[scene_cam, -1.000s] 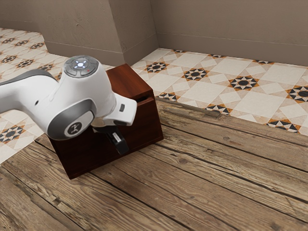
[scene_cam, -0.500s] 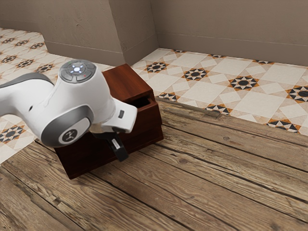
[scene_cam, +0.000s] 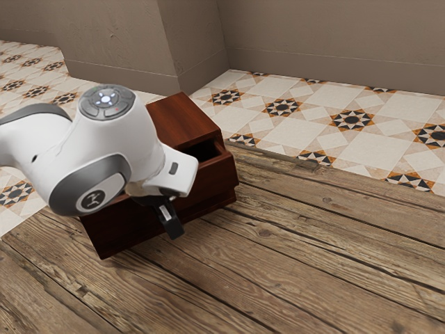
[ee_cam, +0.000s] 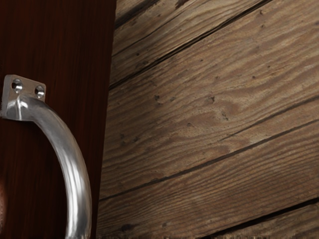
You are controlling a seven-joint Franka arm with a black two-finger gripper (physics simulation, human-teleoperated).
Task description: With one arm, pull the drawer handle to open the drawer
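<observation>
Opening step: drawer (scene_cam: 212, 174) partly out, my gripper (scene_cam: 169, 221) at handle (ee_cam: 64, 144), grip state indeterminable; next needs straight pull toward five o'clock.

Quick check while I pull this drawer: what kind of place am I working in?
Probably a simulated room in a house: patterned floor tiles, plain beige walls, and a rough plank surface bearing the small red-brown drawer cabinet.

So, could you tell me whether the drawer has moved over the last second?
Yes. The drawer has slid further out, toward the exterior view's lower right: the dark gap between it and the cabinet top has widened.
</observation>
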